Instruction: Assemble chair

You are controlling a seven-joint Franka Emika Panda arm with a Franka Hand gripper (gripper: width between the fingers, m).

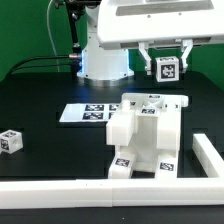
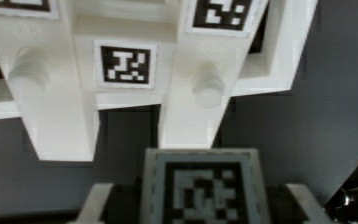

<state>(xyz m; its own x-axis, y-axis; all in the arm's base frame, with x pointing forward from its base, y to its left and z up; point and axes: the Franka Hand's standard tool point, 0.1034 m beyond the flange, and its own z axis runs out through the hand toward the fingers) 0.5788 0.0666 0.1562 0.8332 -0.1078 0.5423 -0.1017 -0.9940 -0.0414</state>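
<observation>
The partly built chair (image 1: 146,135) stands near the front rail, a cluster of white slabs and blocks with black-and-white tags. My gripper (image 1: 165,64) hangs in the air above and behind it, shut on a small white tagged cube-like piece (image 1: 165,70). In the wrist view that piece (image 2: 201,185) fills the space between the two fingers (image 2: 108,205), and the chair's tagged upright bars (image 2: 126,90) lie beyond it. Another small tagged cube (image 1: 10,141) sits alone at the exterior view's left.
The marker board (image 1: 88,112) lies flat behind the chair, toward the robot's base (image 1: 103,60). A long white border rail (image 1: 60,192) runs along the front edge and turns up the exterior view's right side (image 1: 210,155). The tabletop is black.
</observation>
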